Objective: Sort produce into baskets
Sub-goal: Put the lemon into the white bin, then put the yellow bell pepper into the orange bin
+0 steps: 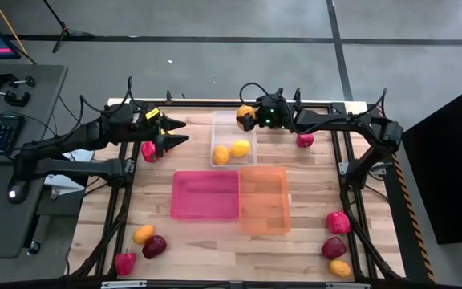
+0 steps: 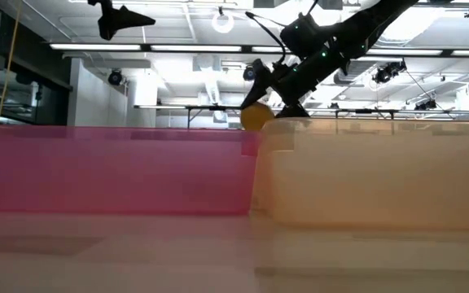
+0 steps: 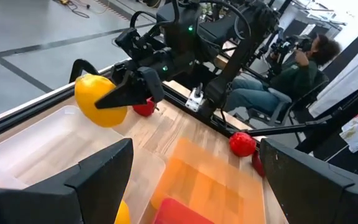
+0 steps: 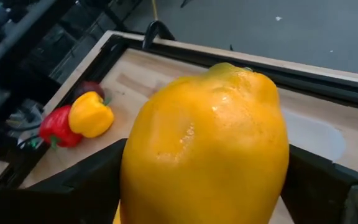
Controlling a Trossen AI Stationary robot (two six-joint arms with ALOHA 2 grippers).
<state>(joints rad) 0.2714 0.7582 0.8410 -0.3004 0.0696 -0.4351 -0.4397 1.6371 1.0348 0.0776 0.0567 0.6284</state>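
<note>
My right gripper (image 1: 249, 117) is opening around a yellow-orange citrus piece (image 1: 245, 111) above the far end of the clear bin (image 1: 233, 127); the pair also shows in the low view (image 2: 256, 116) and the left wrist view (image 3: 98, 99). Two yellow-orange pieces (image 1: 231, 152) lie in the clear bin. The pink bin (image 1: 205, 195) and the orange bin (image 1: 264, 199) stand side by side nearer the front. My left gripper (image 1: 181, 132) is open and empty, raised left of the clear bin, above a red pepper (image 1: 148, 150). My right gripper has the citrus piece between its two fingers (image 4: 89, 180), one on each opposite side (image 4: 138, 174). The fingers come from the table's right, slanting down (image 3: 132, 93). The citrus is lifted clear, over the clear bin's far end.
A red piece (image 1: 305, 140) lies right of the clear bin. Orange, maroon and red pieces (image 1: 143, 245) lie at the front left; a red pepper, a maroon and a yellow piece (image 1: 336, 245) at the front right. A yellow pepper (image 4: 91, 114) lies by the red one. A person (image 3: 297, 62) sits beyond the table.
</note>
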